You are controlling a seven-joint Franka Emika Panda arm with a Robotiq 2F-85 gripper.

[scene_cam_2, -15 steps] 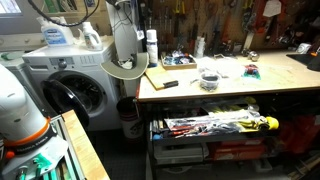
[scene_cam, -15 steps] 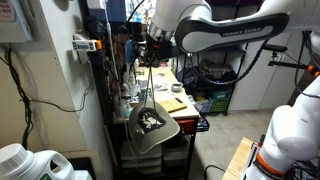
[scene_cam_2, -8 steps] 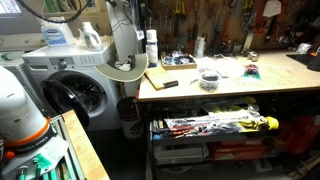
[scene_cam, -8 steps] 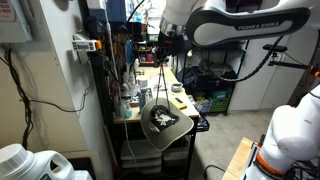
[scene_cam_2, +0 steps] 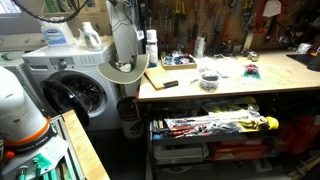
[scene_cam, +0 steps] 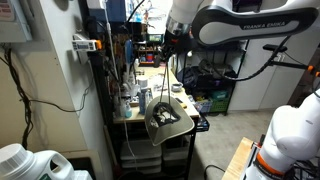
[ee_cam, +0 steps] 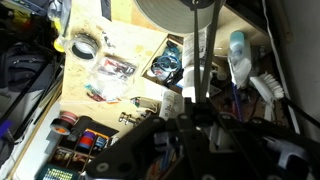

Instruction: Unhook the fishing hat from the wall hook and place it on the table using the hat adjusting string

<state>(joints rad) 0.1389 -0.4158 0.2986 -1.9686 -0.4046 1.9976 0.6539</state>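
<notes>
The fishing hat (scene_cam: 168, 118) hangs in the air by the hat adjusting string (scene_cam: 165, 78), beside the near end of the table (scene_cam: 166, 92). My gripper (scene_cam: 167, 45) is above it, shut on the string's top. In an exterior view the hat (scene_cam_2: 124, 68) hangs at the table's left end, level with the wooden top (scene_cam_2: 235, 88); the gripper is out of that frame. In the wrist view the string (ee_cam: 203, 45) runs taut from my shut gripper (ee_cam: 195, 100) to the hat (ee_cam: 180, 10), over the table (ee_cam: 130, 35).
A washing machine (scene_cam_2: 75, 88) with bottles (scene_cam_2: 60, 35) stands beside the table's end. The top carries a spray bottle (scene_cam_2: 151, 42), tape rolls (ee_cam: 85, 45), a small container (scene_cam_2: 209, 78) and tools. A tool drawer (scene_cam_2: 215, 125) is open below. A shelf post (scene_cam: 100, 90) stands close to the hat.
My gripper has moved along the table's end, away from the shelf post, carrying the hat on its string. The hat has swung with it and sits slightly higher.
</notes>
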